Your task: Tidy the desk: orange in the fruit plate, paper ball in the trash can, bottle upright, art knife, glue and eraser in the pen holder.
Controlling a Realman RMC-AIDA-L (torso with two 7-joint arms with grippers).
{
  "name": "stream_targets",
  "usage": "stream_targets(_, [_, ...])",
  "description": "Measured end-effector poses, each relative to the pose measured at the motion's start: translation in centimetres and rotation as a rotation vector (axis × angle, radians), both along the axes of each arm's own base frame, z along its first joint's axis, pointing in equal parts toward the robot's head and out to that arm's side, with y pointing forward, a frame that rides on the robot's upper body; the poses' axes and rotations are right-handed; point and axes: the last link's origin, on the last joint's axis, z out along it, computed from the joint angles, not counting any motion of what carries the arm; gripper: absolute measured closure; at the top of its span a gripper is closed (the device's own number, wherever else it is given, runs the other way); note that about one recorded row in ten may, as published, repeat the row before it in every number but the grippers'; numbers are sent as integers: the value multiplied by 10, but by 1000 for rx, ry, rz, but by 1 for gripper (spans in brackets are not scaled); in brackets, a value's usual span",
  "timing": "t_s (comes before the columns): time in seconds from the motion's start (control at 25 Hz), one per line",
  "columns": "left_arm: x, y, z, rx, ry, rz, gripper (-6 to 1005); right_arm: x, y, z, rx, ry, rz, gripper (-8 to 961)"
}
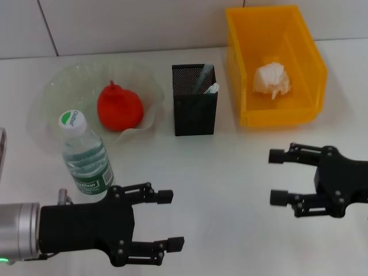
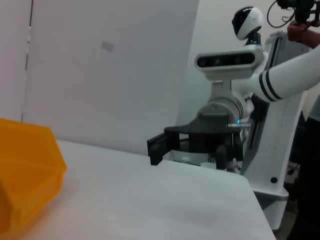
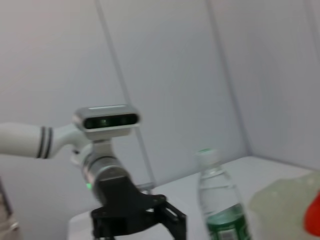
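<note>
From what I see everything looks sorted — orange (image 1: 119, 106) in the fruit plate (image 1: 57, 86) upper left, bottle (image 1: 85, 158) upright, paper ball (image 1: 272, 80) in the trash can (image 1: 276, 118) — so with left hand (image 1: 167, 219) and right hand (image 1: 277, 176) both open and empty low in frame, I'd just retract.

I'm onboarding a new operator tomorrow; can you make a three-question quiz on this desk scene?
1. True or false: the orange lies in the fruit plate.
2. Where is the paper ball? A) beside the pen holder B) in the trash can C) in the left gripper
3. Fill in: the bottle stands ____ near the plate's rim.

Key:
1. True.
2. B. Both the left gripper and the right gripper are open and hold nothing.
3. Upright, white cap on top.
</note>
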Motion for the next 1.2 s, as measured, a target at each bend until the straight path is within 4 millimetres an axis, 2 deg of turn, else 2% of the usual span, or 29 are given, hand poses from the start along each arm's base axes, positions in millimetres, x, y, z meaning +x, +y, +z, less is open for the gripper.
stream_targets(0.16, [-15, 0, -4, 25, 21, 67, 188, -9, 0, -11, -112, -38, 57, 129])
stream_targets(0.36, [-25, 3, 3, 69, 10, 103, 188, -11, 3, -23, -134, -69, 45, 130])
stream_targets(0.72, [-26, 5, 6, 70, 9, 110, 188, -13, 9, -36, -106, -79, 16, 130])
stream_targets(1.2, [-26, 5, 8, 71, 5, 108, 188, -17, 11, -40, -102, -71, 19, 130])
